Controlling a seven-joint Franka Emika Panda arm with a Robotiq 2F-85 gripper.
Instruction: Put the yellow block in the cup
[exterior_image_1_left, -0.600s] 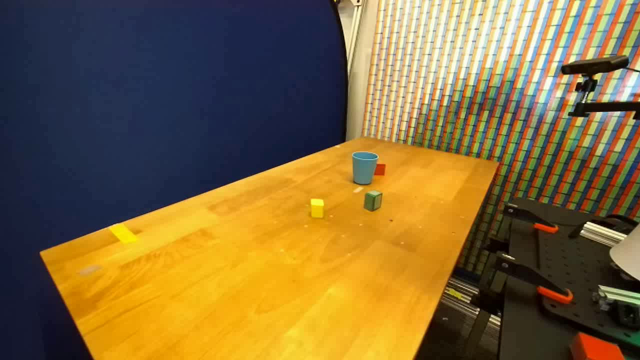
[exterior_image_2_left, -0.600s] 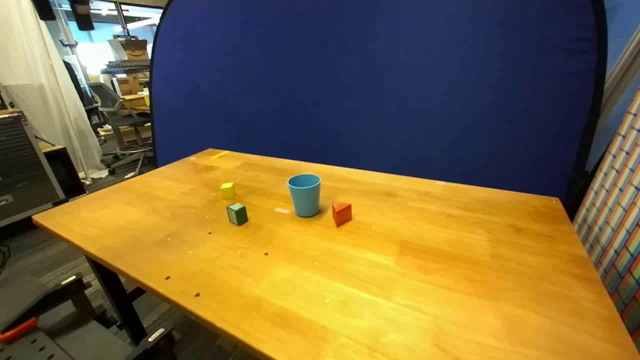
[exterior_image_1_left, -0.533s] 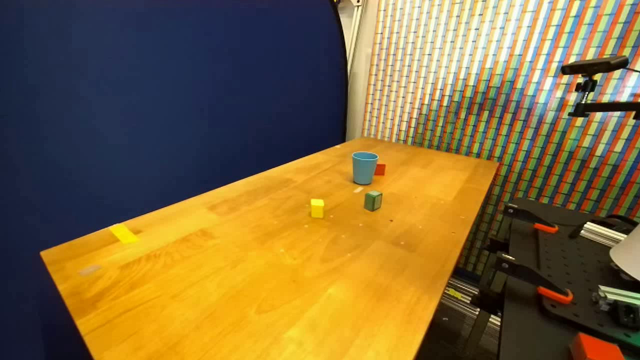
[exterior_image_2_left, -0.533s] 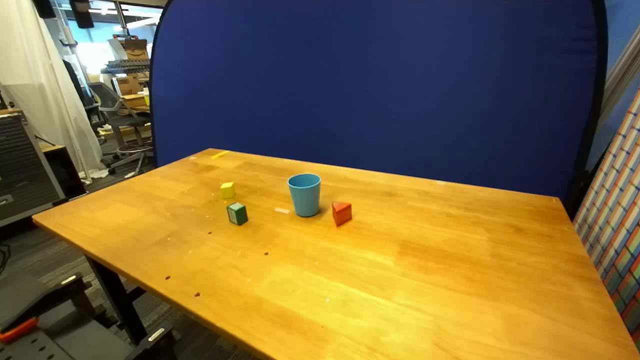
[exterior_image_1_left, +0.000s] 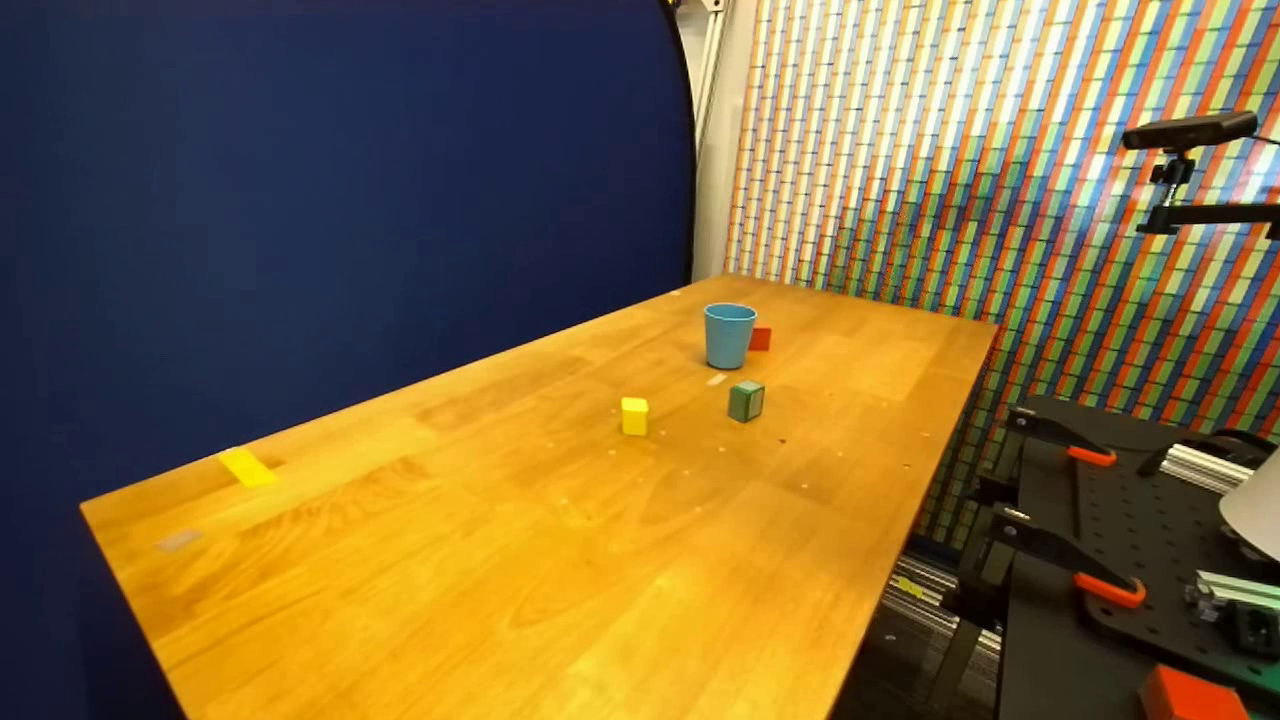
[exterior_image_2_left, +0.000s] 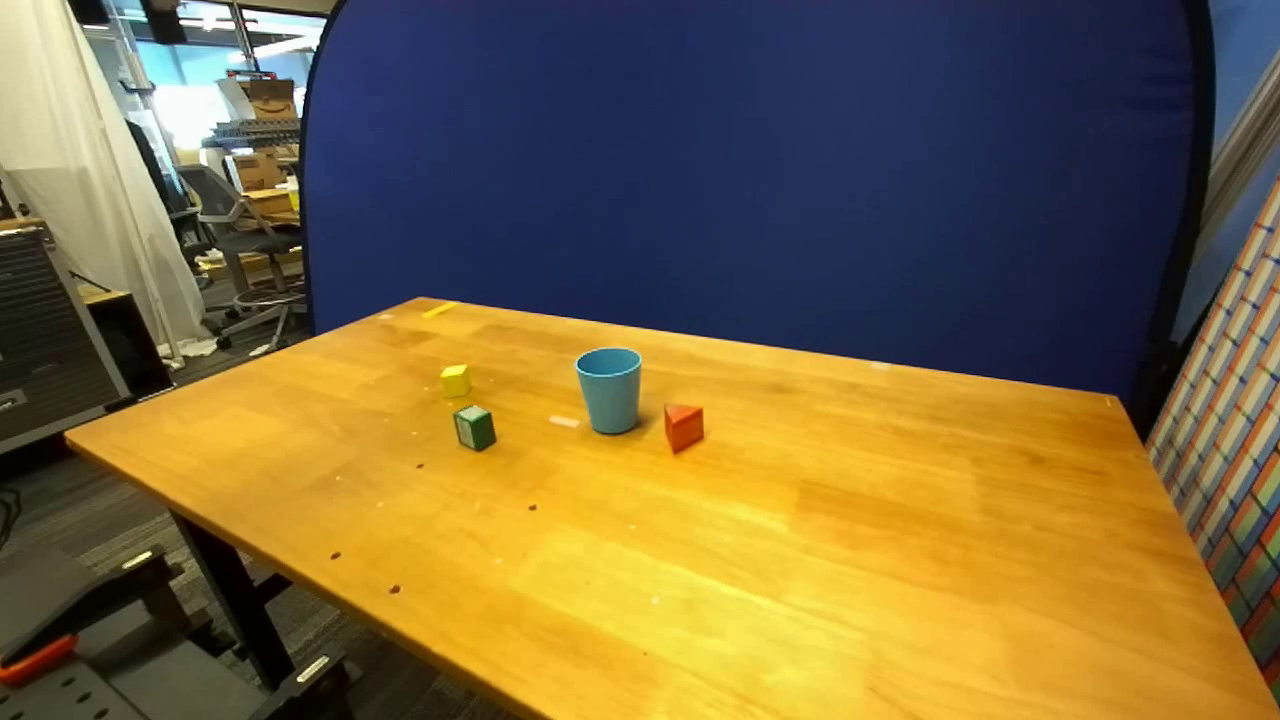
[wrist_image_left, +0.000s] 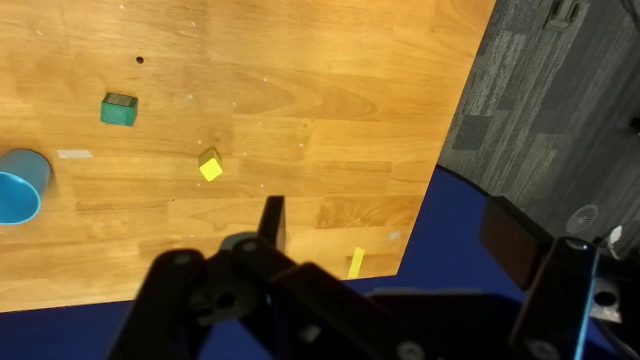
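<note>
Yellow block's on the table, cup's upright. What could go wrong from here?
Missed grasp: the open end effector is off to one side of the yellow block in the wrist view, so closing straight down would likely miss.
Nudged neighbour: the green block sits near the yellow one; a wide approach might bump it.
Tipped cup: the cup narrows toward its base, so a low carry could topple it.

A: Legible marks?
B: In an exterior view, upper cardboard box (exterior_image_2_left: 271, 92) in the background carries a curved mark (exterior_image_2_left: 271, 105) resembling the Amazon smile; lettering too small to resolve.
A: Other labels?
B: In an exterior view, lower black clamp (exterior_image_1_left: 1055, 546): pale marking (exterior_image_1_left: 1017, 514) at the end nearer the worktop (exterior_image_1_left: 520, 570), illegible. Words, numbers: none readable in any view.
</note>
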